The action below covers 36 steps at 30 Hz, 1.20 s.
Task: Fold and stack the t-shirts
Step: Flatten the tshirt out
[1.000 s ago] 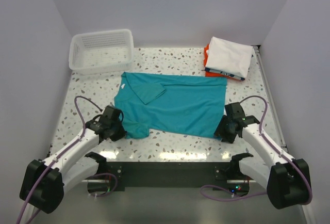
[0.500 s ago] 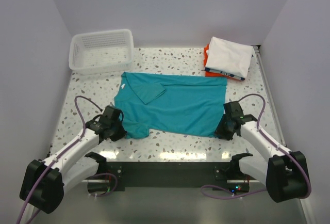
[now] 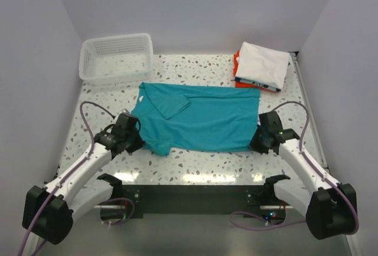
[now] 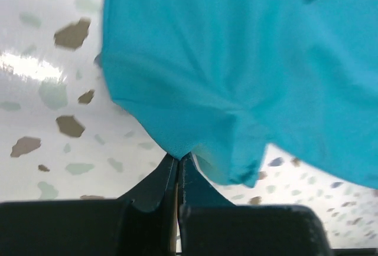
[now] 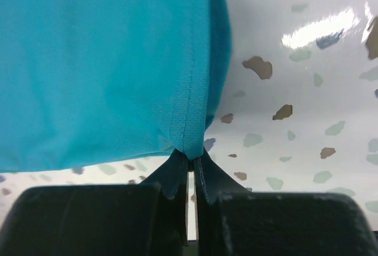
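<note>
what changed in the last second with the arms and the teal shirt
The right tool closed on the near right corner of the teal t-shirt. Both tools shifted a little away from the arm bases, taking the shirt's near edge with them. The left tool stayed shut on the near left corner. The basket and the folded stack did not move.
</note>
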Each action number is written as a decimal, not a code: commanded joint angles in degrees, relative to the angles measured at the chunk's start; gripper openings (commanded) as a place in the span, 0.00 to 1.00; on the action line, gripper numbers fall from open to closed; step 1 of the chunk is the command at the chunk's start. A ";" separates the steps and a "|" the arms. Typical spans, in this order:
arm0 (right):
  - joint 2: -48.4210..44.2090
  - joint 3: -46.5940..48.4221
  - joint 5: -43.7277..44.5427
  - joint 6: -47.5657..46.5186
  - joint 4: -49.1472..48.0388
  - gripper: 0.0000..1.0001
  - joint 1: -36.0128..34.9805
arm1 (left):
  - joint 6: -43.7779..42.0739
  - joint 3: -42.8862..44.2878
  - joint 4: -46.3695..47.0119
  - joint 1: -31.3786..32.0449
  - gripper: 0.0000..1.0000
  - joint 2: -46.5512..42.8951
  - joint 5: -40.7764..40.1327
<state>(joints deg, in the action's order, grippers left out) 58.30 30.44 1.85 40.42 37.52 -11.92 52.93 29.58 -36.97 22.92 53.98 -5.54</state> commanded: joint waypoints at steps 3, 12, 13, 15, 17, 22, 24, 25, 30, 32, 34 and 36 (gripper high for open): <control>-6.44 14.81 4.91 -4.47 5.19 0.00 0.06 | -0.63 15.57 -0.91 0.11 0.00 -2.30 -7.98; -12.68 32.30 11.42 -6.41 7.48 0.00 0.06 | -5.28 38.52 -2.93 0.11 0.00 -4.31 -16.78; -12.95 33.71 11.60 -6.58 7.57 0.00 0.14 | -5.81 41.93 -2.84 0.11 0.00 -4.67 -17.22; -13.21 38.02 11.16 -7.11 8.62 0.00 0.14 | -8.26 45.37 -2.23 0.11 0.00 -5.02 -17.83; -13.48 42.24 10.38 -8.07 9.85 0.00 0.06 | -9.94 50.47 -1.70 0.11 0.00 -5.28 -17.84; -13.57 51.89 6.16 -10.01 13.62 0.00 0.06 | -15.65 61.78 0.15 0.11 0.00 -4.68 -13.10; -13.65 54.89 3.70 -10.45 14.86 0.00 0.15 | -17.06 66.30 -2.13 0.11 0.00 -3.97 -12.30; -13.83 57.69 2.99 -10.54 16.34 0.00 0.06 | -17.59 70.92 -3.01 0.11 0.00 -3.10 -11.95; -15.06 66.05 -1.75 -10.54 19.87 0.00 0.06 | -19.62 82.46 -6.62 0.11 0.00 -2.21 -7.65; -15.59 70.36 -3.34 -10.54 21.62 0.00 0.06 | -19.62 87.12 -7.24 0.11 0.00 -2.56 -6.42; -15.68 75.09 -4.39 -10.80 23.03 0.00 0.06 | -19.62 90.28 -7.50 0.11 0.00 -3.08 -5.54; -15.33 78.01 -6.15 -11.24 25.49 0.00 0.06 | -19.79 91.61 -7.50 0.11 0.00 -3.61 -3.61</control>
<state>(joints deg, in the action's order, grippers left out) 43.09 104.16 -2.35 31.22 58.15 -12.03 35.64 117.97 -44.27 23.03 51.11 -10.96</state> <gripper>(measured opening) 0.026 0.019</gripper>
